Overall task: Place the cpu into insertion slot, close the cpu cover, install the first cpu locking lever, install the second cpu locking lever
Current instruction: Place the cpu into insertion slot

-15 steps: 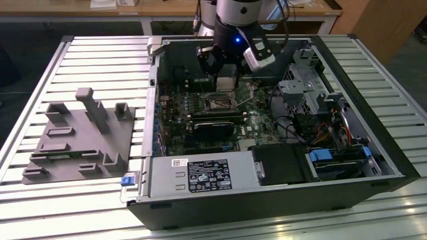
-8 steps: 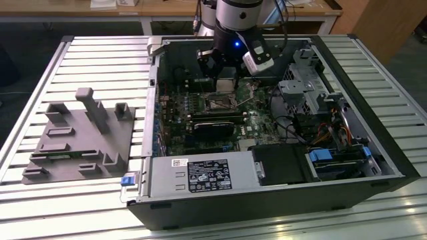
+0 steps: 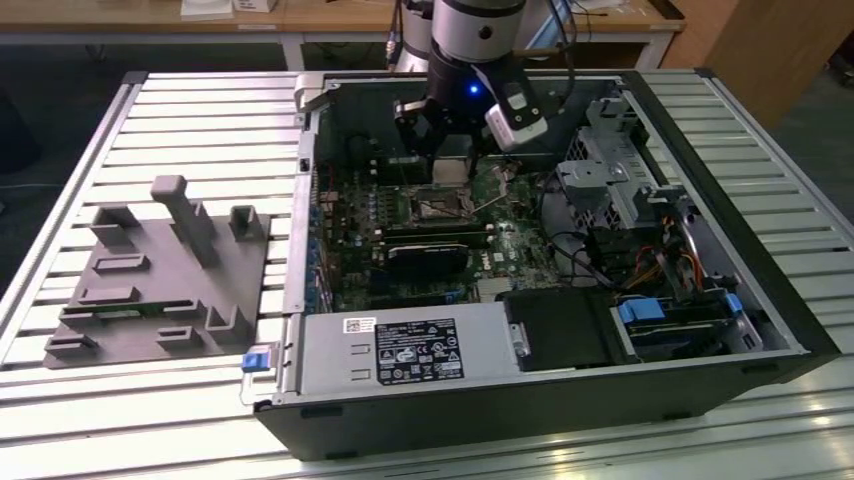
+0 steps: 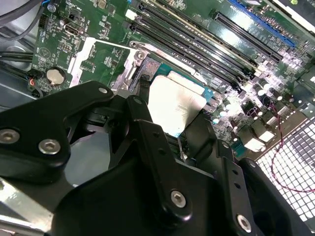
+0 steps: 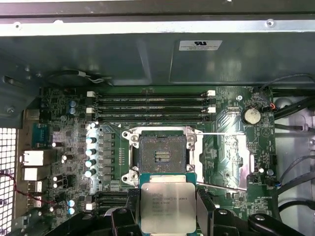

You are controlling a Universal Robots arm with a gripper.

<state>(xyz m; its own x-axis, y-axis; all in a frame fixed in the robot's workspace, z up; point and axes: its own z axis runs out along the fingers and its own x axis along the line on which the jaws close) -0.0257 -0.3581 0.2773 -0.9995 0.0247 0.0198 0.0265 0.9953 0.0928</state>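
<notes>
On the slatted counter (image 3: 200, 110) an open case (image 3: 534, 410) is set; inside, the cpu (image 5: 166, 209) is clamped by the claw (image 5: 167, 199), held near the bare slot (image 5: 162, 155), not touching.

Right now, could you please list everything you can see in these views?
cpu: one, silver-grey, held in the gripper above the green board.
insertion slot: one, dark with silvery rim, empty, on that board.
cpu cover: one, silvery, open beside the slot.
memory slots: about eight, black, alongside the slot.
coin battery: one, silver, on the board.
computer case: one, black, open, on the table.
fixture block: one, grey, exterior view's left of the case.
gripper: one, black, shut on the cpu.
</notes>
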